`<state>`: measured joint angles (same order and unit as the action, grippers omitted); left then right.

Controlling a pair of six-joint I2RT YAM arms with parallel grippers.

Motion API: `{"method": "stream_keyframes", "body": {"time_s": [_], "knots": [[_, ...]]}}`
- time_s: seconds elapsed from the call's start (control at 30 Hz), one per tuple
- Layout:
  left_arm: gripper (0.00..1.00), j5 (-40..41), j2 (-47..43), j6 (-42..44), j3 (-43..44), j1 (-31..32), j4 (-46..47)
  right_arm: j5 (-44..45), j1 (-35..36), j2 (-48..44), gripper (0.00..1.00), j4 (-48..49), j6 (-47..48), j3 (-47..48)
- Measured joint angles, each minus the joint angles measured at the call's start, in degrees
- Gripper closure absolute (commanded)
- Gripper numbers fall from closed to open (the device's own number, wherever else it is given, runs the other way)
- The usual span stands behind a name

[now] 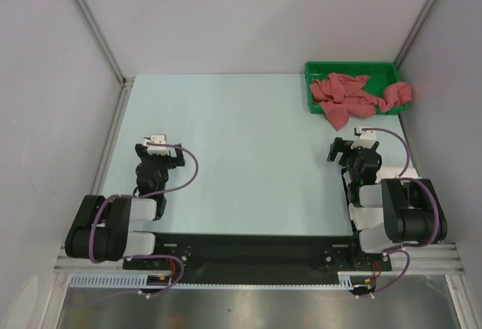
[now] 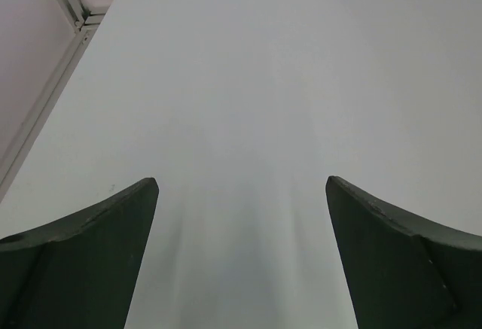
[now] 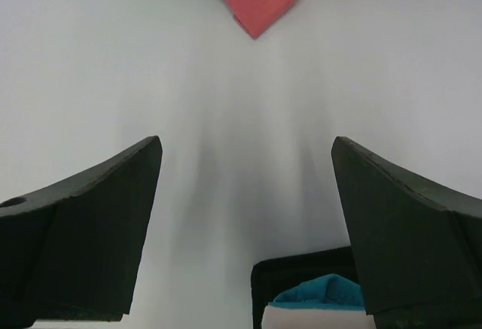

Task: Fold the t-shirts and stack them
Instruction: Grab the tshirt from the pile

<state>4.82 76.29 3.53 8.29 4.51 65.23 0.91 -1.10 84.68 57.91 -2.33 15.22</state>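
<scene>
Across the far right corner of the pale table [image 1: 241, 156] sits the green tray [image 1: 346, 66], holding one salmon-red shirt [image 1: 346, 95] that is crumpled and bunched, not folded. Cloth spills over the tray's near rim onto the table, and over the right end too. One pointed corner of it shows at the top of the right wrist view, lying flat on the table.

A white shirt lies folded on the stack at the near right, under the right arm.

The right gripper [image 3: 247, 144] hangs near the tray with its jaws spread wide. Nothing is between them and it is not touching cloth. The left gripper [image 2: 241, 186] is well apart on the left side, jaws also wide, holding nothing, with only table under it.

Handling, as a judgement: the shirt is light, soft and limp. It will sag and drag, it is not fragile, and it may snag on the tray rim. The best hold looks like the loose corner lying on the table. Pinch it low and pull the shirt clear. After that it likely needs two holds, at the shoulders or hem corners, to spread flat. Folding of this shirt is not yet started.
</scene>
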Motion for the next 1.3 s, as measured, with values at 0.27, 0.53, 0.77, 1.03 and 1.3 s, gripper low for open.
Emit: {"method": "stream_keyframes", "body": {"time_s": [0.27, 0.53, 0.77, 1.03, 1.3], "knots": [[0.00, 1.22, 0.22, 0.04, 0.00, 0.13, 0.20, 0.61, -0.44, -17.29, 0.00, -21.94, -1.92, 12.35], [0.00, -11.89, -11.85, 4.66, 26.75, 0.70, -34.93, -3.85, -3.58, -18.08, 0.03, -42.38, -3.52, 48.06], [0.00, -12.83, -2.60, 7.96, 57.94, 0.70, -60.76, -2.62, -4.22, 9.57, 0.14, -64.48, -6.73, 88.52], [0.00, -15.93, 3.82, 9.99, 64.43, 0.72, -82.68, -4.04, -5.03, 48.61, 0.07, -90.68, -11.69, 124.93], [0.00, -16.63, 4.31, 9.99, 62.75, 0.72, -91.34, -6.93, -4.68, 60.02, 0.14, -93.72, -13.75, 120.91]]}}
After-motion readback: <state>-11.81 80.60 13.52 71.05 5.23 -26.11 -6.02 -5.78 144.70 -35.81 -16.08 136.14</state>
